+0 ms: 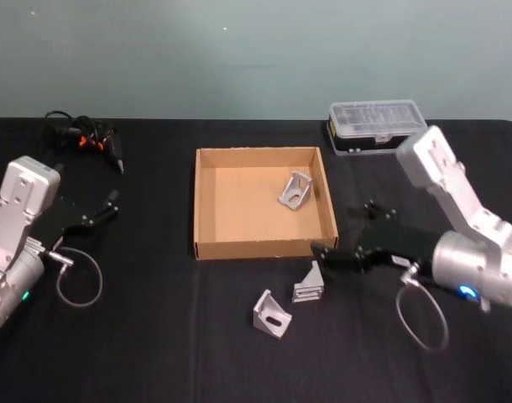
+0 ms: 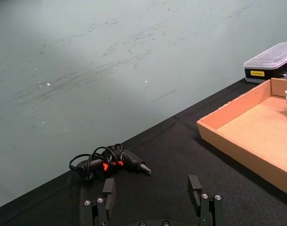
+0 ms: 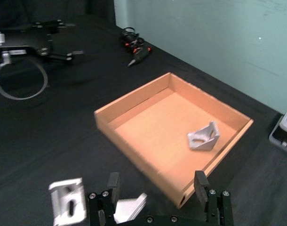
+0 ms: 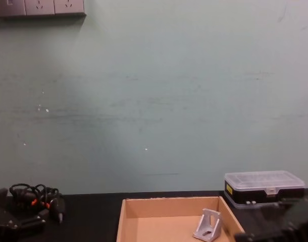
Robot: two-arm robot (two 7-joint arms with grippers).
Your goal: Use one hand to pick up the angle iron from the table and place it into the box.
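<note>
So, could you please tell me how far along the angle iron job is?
One silver metal angle bracket already lies in the shallow tan cardboard box. The open right tool hovers by a second bracket before the box, holding nothing yet. A third bracket waits on the black table; the left tool is parked.

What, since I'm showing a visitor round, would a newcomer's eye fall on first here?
The tan cardboard box at the middle of the black table, one silver angle iron lying inside. A second angle iron and a third angle iron lie just in front of it, with the open right gripper poised by the box's near right corner. The left gripper, also open, sits far left.
</note>
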